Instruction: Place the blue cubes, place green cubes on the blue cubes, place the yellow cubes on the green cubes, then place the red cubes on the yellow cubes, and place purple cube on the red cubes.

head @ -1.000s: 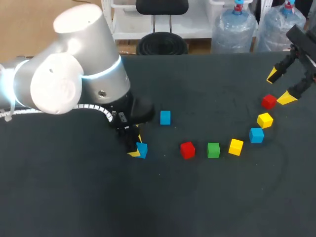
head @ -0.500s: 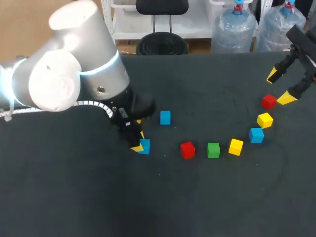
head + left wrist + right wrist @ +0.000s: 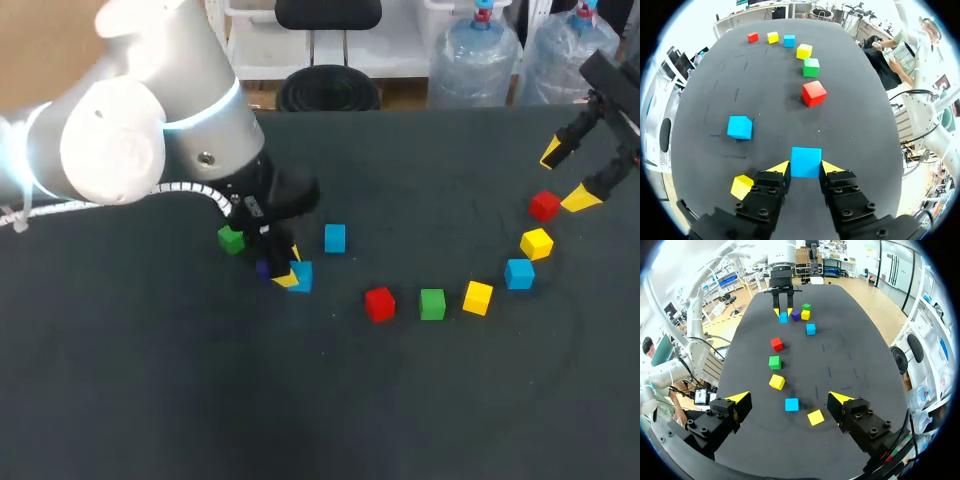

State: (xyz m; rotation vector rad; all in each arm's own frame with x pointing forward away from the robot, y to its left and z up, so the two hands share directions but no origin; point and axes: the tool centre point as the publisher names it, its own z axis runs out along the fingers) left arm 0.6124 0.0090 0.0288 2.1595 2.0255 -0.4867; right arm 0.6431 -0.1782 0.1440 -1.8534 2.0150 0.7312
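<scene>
Left fingers (image 3: 780, 168): pinching a blue cube (image 3: 806, 161) from both sides, low over the table (image 3: 200, 400).
Other blue cube (image 3: 335, 237): on the table, near the pinched one.
Green cube (image 3: 231, 240): beside the left arm.
Purple cube (image 3: 264, 268): by the left fingers, half hidden.
Right fingers (image 3: 581, 198): spread wide, holding nothing, high over the right side of the table.

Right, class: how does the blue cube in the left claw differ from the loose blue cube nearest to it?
The gripped blue cube is clamped from two sides by the left claw; the loose blue cube lies untouched on the table. The gripped blue cube has a yellow cube close by, beside the claw; the loose blue cube stands alone. Both share the same blue colour and seemingly the same size.
</scene>
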